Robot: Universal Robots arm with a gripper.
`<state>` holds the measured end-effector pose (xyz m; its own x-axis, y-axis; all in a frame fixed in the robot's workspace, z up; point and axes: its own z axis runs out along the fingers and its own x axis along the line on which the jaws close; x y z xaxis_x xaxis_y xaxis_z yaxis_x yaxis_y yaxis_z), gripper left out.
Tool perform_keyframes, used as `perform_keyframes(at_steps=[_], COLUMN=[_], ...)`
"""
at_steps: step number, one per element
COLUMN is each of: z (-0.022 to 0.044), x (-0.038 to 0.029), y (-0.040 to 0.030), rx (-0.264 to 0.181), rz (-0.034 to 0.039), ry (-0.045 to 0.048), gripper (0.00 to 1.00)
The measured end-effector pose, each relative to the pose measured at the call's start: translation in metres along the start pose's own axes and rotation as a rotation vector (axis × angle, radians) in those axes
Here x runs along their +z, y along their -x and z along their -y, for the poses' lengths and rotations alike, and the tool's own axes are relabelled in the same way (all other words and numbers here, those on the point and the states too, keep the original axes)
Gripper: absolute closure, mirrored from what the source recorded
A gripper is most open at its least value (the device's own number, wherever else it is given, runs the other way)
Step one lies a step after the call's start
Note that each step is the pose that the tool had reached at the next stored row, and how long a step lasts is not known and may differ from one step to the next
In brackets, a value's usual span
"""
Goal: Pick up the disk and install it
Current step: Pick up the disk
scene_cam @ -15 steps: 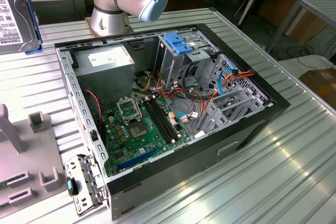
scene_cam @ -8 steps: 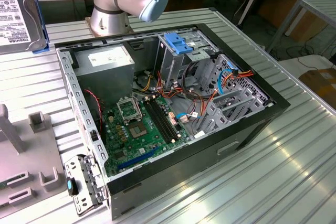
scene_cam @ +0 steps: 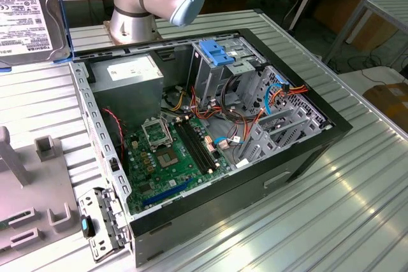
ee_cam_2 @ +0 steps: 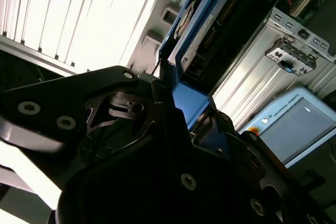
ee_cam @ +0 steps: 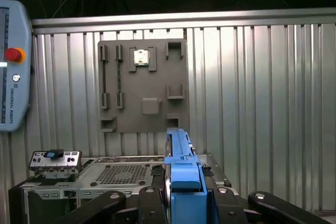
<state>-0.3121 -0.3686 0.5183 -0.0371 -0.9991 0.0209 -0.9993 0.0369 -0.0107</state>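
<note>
Step in hand: the disk [ee_cam: 179, 145] is judged to be picked up already and carried in the air; it is not yet installed.
Pincer: the gripper [ee_cam: 184, 195] is seen clamped on the disk in both wrist views, with a black finger [ee_cam: 157, 192] pressed to each side of the blue bracket [ee_cam: 185, 174].
Place of the disk: in the exterior view it is seen at the upper left corner, lifted off the table [scene_cam: 357, 176] and well apart from the open computer case [scene_cam: 306, 151].
Attitude of the disk: in the first wrist view it is seen edge-on and upright, above the computer case and in front of the grey plate [ee_cam: 142, 85].
Target, as judged: the drive cage [scene_cam: 220, 71] with the blue latch [scene_cam: 220, 49] on top, at the far end of the case, is taken to be the seat.
Grip: the hold should be taken on the bracket sides, so that the label face is not pressed; a slip is to be feared if the disk is swung fast.
Alignment: the disk should be squared to the cage opening before any push, since a tilted bracket is likely to jam on the rails.
Hazards: the orange and red cables [scene_cam: 280, 90] lie just beside the cage and could be snagged; the case wall should be cleared with room to spare.
Force: a light, straight push is judged to be enough.
</note>
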Motion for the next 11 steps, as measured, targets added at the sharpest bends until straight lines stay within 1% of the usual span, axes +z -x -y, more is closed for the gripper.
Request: perform_keyframes(at_steps=[1,2,4,6,7,9,11], z=[0.0069,0.0094,0.0181,0.0225,0.026,0.0298,0.0359], x=[0.0003,0.0004,0.0007,0.0009,0.0011,0.0013,0.0016], y=[-0.0018,-0.0024,-0.0045,-0.0057,-0.0068,-0.0083,-0.0115], rx=[0.0,0.0,0.0,0.0,0.0,0.0,0.0], rz=[0.0,0.0,0.0,0.0,0.0,0.0,0.0], ry=[0.0001,0.0,0.0,0.0,0.0,0.0,0.0], gripper=[0.63,0.63,0.63,0.63,0.63,0.63,0.63])
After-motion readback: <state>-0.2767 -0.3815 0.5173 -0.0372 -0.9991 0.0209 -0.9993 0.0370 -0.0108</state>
